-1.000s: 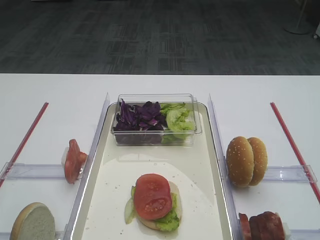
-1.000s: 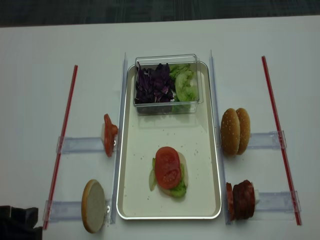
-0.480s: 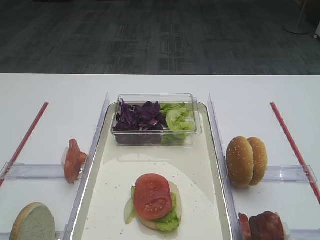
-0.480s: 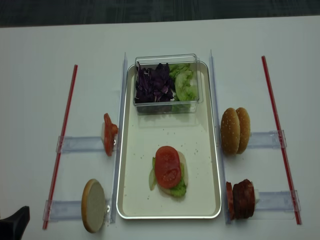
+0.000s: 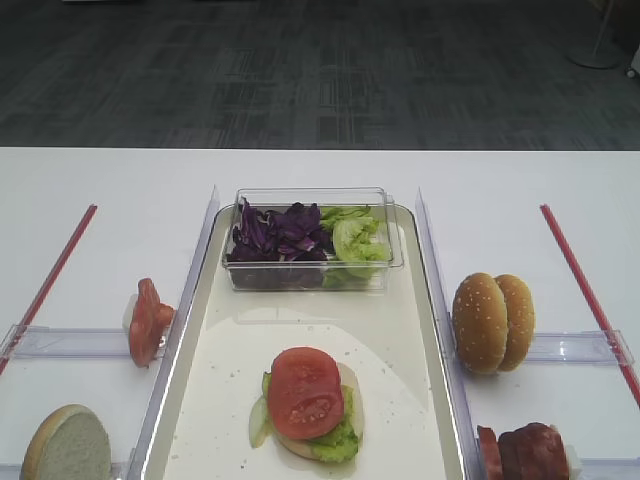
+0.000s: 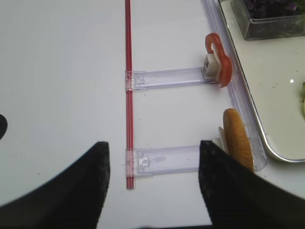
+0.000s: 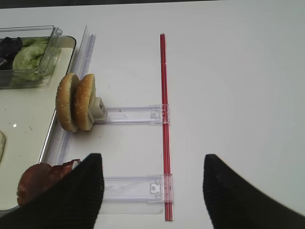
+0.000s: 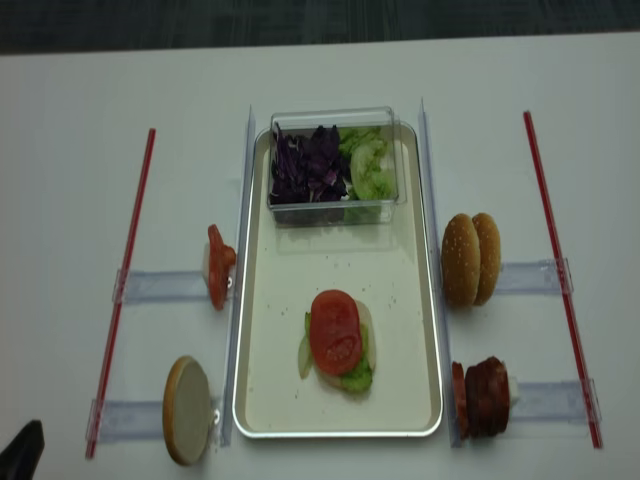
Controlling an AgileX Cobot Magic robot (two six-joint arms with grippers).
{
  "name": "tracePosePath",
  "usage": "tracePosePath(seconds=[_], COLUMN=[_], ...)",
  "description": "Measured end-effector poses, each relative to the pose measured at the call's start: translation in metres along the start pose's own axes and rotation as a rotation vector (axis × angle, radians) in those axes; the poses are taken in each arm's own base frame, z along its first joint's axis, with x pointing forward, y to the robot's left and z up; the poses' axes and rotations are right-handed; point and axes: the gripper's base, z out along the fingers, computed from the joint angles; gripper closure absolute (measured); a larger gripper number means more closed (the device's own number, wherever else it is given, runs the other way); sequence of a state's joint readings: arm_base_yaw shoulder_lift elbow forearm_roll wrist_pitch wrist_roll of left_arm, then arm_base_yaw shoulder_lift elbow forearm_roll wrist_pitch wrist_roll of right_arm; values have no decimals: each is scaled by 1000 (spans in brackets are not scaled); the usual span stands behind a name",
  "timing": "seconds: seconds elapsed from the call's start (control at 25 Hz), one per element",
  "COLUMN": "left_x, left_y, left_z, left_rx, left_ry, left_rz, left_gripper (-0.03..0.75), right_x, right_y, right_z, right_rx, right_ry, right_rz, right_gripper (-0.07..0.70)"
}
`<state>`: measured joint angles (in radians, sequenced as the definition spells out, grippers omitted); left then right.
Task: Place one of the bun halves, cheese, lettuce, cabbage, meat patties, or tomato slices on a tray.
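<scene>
**A:** Checked the grippers first?

**B:** Yes. Found the left gripper (image 6: 153,143) partly open above the white table (image 6: 57,71), with nothing between its fingers. Found the right gripper (image 7: 153,160) parted the same way and just as empty (only the dark fingers showed, at the bottom of each wrist view).

**A:** And located the tray?

**B:** Saw the tray (image 8: 300,280) lying lengthwise in the middle of the table, between two clear rails. Noted a clear tub (image 5: 312,195) at its far end, holding the cabbage (image 5: 275,232) on the left and the lettuce (image 5: 358,240) on the right.

**A:** Saw anything laid on the tray itself?

**B:** Counted one stack toward the near end. Made out a pale bun half (image 5: 349,385) at the bottom, green leaves (image 5: 340,440) poking out around it, and a tomato slice (image 5: 305,390) lying flat on top.

**A:** Looked outside the tray as well?

**B:** Did.
- **Left side:** Spotted more tomato slices (image 5: 145,322) standing on edge on a clear holder (image 5: 70,342) just beside the tray. Spotted a second bun half (image 5: 68,445) nearer the front, pale cut face showing.
- **Right side:** Saw two sesame buns (image 5: 492,322) on edge, touching each other, and the meat patties (image 5: 525,452) nearer the front.
- **Further out:** Noted a red strip (image 5: 50,275) well out on the left and another red strip (image 5: 585,285) on the right.
</scene>
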<state>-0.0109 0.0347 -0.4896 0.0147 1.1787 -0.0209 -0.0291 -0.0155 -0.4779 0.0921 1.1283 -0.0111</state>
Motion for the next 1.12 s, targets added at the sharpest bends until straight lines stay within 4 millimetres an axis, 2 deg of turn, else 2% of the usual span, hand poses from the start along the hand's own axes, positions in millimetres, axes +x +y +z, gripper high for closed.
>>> tracePosePath(seconds=[1.12], left_x=[5], left_y=[1], left_z=[-5], left_rx=[-3], left_ry=[-43], left_rz=[0], left_gripper=[334], right_x=[0], right_y=[0], right_z=[0], right_rx=[0], right_ry=[0], right_rz=[0], right_gripper=[152])
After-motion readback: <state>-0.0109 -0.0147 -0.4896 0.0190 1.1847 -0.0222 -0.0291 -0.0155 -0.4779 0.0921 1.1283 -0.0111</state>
